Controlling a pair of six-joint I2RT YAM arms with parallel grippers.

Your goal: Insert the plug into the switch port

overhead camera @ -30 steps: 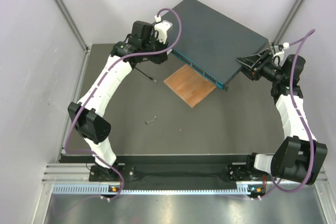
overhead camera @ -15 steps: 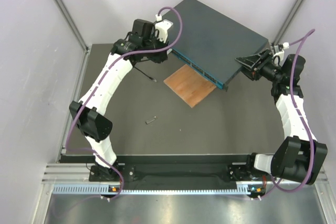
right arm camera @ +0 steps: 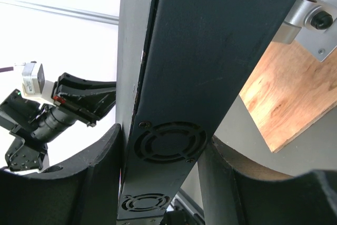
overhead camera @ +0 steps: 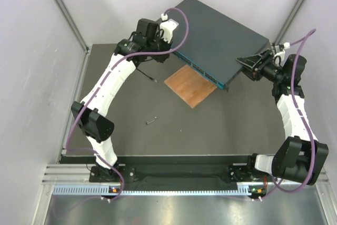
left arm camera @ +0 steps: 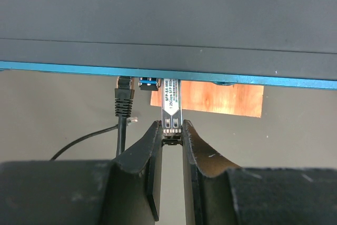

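- Left arm is stretching far forward and inward. Its wrist is sitting at the left end of the teal front face of the network switch.
- Left gripper is pointing at that face. Its fingers are pinching the near end of the plug, a silver module whose far end is meeting the face.
- The module label is reading "SFP-SX MM", and the next line is beginning "1.25G". The finer print is too small to read.
- Switch port is at the held module's far end; another module, blue-lined, is sticking out just left of it. The face is lying nearly edge-on to the left wrist camera.
- A black-booted connector is standing against the face, left of that other module. Whether it is seated, I cannot tell.
- A loose cable's end is lying on the table in front of the face, between the left gripper and the wooden board and apart from both grippers. In the left wrist view it is showing only as a tiny pale tip beside the black cable.
- Right arm is rising along the right side with its wrist turned inward.
- Right gripper is clamping the switch's right end. Its fingers are pressing on both flat sides, with the fan grille between them.
- A small grey piece is lying loose on the table, nearer the arm bases.
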